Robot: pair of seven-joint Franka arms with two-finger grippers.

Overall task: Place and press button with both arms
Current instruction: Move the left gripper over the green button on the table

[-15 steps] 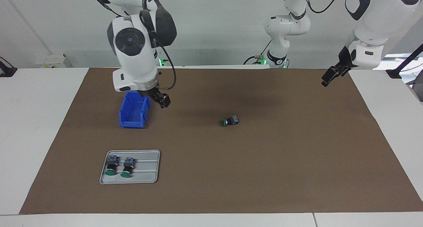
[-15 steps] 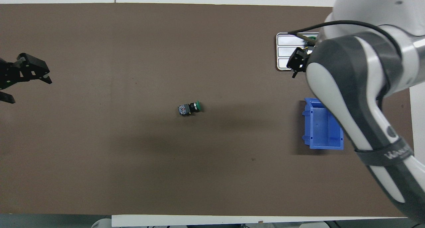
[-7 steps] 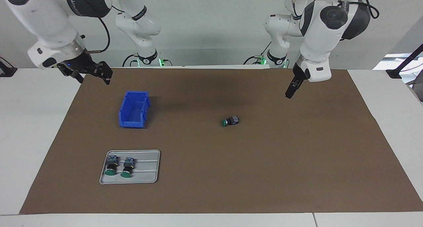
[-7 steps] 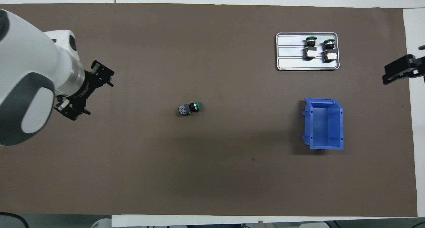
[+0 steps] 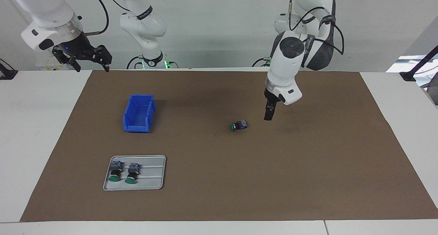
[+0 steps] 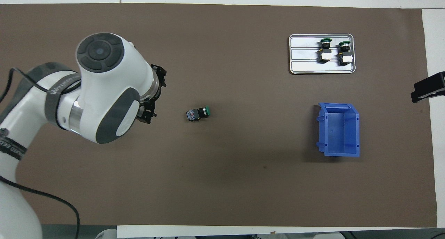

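Brown mat (image 5: 308, 166) — button (image 5: 238, 126) lying alone, left tool (image 5: 268, 116) beside it, jaws unclear, blue bin (image 5: 138, 113) apart.

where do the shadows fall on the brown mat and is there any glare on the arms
Facing view: a soft shadow lies on the brown mat beside the blue bin, nearer the robots than the button; highlights on the left arm. Overhead view: a faint shadow nearer the robots than the button.

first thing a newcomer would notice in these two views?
Probably the left arm's pincer, hanging over the brown mat beside a lone green-capped button lying on its side mid-table. Next, the blue bin toward the right arm's end and the grey tray holding two more buttons. The right pincer waits raised at that end.
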